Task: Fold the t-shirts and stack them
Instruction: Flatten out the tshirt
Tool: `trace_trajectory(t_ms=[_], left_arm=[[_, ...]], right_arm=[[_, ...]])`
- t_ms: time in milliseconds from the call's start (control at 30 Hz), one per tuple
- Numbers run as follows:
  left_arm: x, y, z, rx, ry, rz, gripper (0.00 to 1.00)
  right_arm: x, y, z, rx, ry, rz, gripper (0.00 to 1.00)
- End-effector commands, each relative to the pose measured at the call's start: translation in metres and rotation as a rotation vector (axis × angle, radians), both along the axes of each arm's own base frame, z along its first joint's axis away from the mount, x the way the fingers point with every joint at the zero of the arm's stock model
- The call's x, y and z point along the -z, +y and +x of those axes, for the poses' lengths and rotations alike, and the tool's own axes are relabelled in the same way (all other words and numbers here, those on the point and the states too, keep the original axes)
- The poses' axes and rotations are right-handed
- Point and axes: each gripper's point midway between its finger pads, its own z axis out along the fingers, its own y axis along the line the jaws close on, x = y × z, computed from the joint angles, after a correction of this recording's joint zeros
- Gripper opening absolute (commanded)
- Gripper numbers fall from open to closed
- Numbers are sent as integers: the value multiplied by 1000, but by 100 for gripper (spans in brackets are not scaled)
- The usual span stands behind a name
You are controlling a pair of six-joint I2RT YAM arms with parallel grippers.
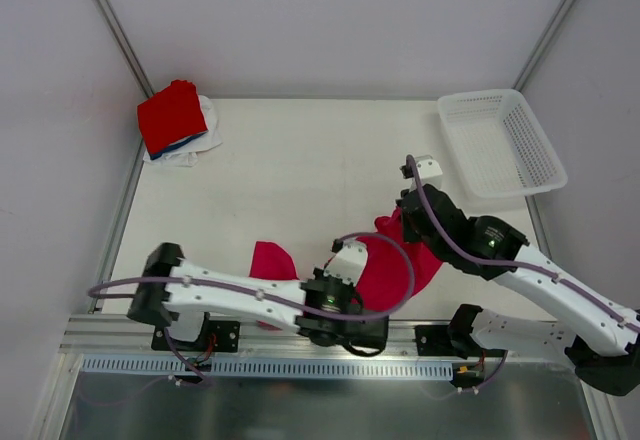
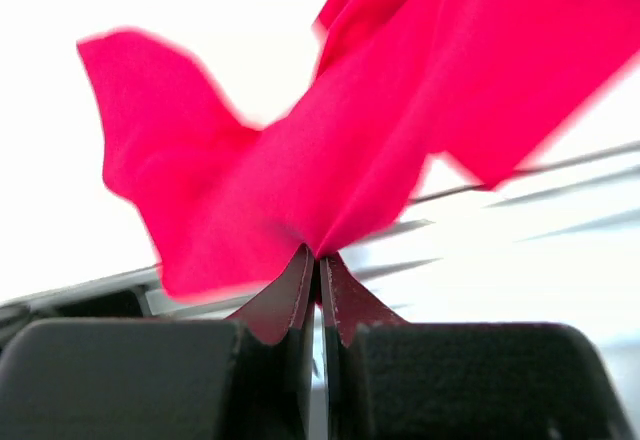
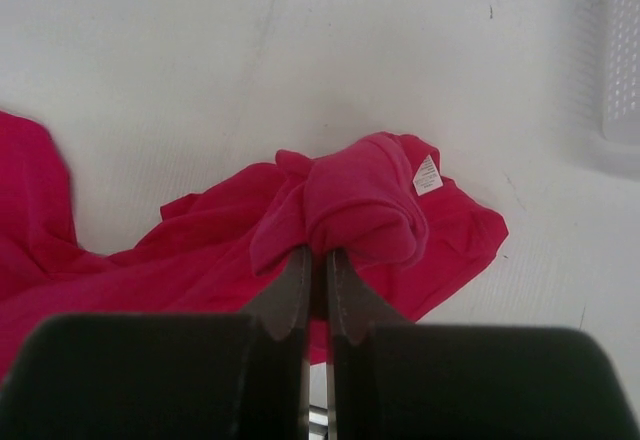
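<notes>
Left claw (image 2: 318, 260): shut tight on an edge of the crimson-pink t-shirt (image 2: 300, 160), with cloth fanning up and away from its tips.
Shirt axis: runs from one claw to the other, partly lying on the table (image 1: 300, 160).
Right claw (image 3: 318, 255): clamped on a bunched fold by the label (image 3: 427, 174); the rest trails to its left.
Folded stack (image 1: 172, 115): well beyond the left claw, so that arm is nearer.

Bright even light; left wrist view blurred

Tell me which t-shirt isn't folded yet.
The crimson-pink t-shirt, pinched by left end effector and right end effector; the bright red t-shirt lies folded far left.
</notes>
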Motion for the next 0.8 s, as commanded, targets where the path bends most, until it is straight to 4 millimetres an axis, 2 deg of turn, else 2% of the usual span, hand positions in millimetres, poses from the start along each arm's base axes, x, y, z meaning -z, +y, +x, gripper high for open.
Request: trace_trajectory(t_ms=[0,67,100,167,200,267,300,400,433,500,533,600,633,667,767], left_arm=[[-80,49,18,135,-62,54,0],[-102,53,21,183,-84,17,0],[-112,55,26,222,-112,31,0],[-135,59,31,251,-147,-10,0],[-147,61,34,276,-167,-16,0],[-170,69,40,297,-210,-56,0],[-187,72,43,321,-228,-87,0],[-225,92,50,360,-280,-158,0],[-240,99,53,358,-299,-203,0],[-265,120,59,379,-346,-249,0],[-272,126,61,382,-362,-268,0],[-284,140,64,416,-396,-283,0],[-291,138,64,426,-407,-325,0],[-297,144,64,444,-414,-360,0],[-310,148,61,513,-436,-422,0]], right_arm=[[-44,0,0,-11,-58,73,1],[-55,2,-2,-32,-62,89,0],[-69,3,-2,-43,-80,117,1],[-82,6,-6,-80,-83,135,1],[-100,7,-8,-97,-105,169,1],[-118,13,-16,-167,-115,208,1],[-142,13,-20,-195,-149,258,1],[-181,14,-38,-305,-189,329,1],[-209,7,-48,-335,-237,387,0],[-237,1,-62,-404,-301,434,1],[-259,-10,-72,-425,-361,488,0],[-275,-16,-85,-497,-437,507,1],[-285,-21,-88,-505,-477,535,1],[-289,-27,-95,-519,-504,550,1],[-294,-35,-106,-559,-541,557,0]])
